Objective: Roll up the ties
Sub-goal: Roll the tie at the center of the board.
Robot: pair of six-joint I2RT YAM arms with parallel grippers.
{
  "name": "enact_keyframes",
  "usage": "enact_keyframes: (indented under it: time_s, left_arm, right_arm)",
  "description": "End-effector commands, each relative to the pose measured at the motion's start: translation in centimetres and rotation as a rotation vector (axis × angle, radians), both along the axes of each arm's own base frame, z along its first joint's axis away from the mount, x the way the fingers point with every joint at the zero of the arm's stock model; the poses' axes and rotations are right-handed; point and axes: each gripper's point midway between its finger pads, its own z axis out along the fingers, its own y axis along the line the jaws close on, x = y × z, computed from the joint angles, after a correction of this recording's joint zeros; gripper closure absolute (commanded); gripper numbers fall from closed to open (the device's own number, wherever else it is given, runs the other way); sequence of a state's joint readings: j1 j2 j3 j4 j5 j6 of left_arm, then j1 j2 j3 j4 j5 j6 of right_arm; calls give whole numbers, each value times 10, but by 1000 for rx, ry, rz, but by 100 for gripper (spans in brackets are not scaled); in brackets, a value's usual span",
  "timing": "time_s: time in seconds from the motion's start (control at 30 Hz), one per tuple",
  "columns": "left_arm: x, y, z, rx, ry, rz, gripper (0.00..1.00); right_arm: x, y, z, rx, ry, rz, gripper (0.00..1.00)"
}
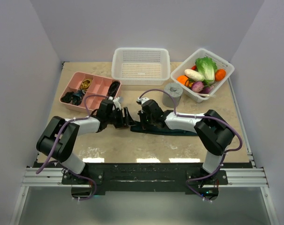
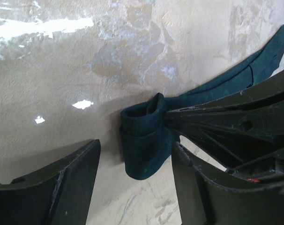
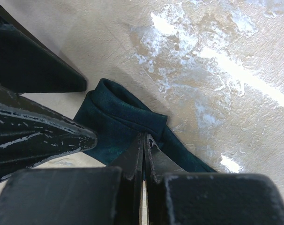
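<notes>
In front of the empty basket (image 1: 230, 69), left gripper (image 2: 136, 143) gapes; closed right gripper (image 3: 144, 137) seemingly pins tie (image 3: 118, 112).

Dk teal tie (image 2: 141, 154), mottled beige table (image 2: 48, 84).

Beige counter (image 1: 132, 145). At far left, pink compartment tray (image 1: 98, 86) holding black cords (image 1: 74, 97). Beside it, at mid-back, white perforated basket (image 1: 141, 70). At far right, second white basket (image 1: 217, 58) with lettuce (image 1: 206, 68) and other vegetables. Grey cylinder (image 1: 172, 93) just beside its near-left corner.
</notes>
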State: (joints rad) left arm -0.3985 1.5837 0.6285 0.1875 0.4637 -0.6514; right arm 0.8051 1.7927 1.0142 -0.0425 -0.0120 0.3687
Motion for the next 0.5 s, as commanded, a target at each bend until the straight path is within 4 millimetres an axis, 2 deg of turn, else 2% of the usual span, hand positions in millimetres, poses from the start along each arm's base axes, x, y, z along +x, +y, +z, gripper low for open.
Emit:
enact_keyframes:
  time_s: [0.0,0.27,0.43,0.47]
  left_arm:
    - [8,-6,1,-52,-29,-4,36]
    - [13,-14,-3,-94,-39,-13,49]
    - [15,-15,1,-99,-54,-18,66]
    - [15,-14,2,-95,-48,-18,73]
  right_arm:
    - [4,-8,5,-34,-40,-6,100]
    - [6,-4,14,-20,-54,0,100]
    - [8,-2,27,-7,-67,1,100]
    - [9,-2,31,-2,-73,1,100]
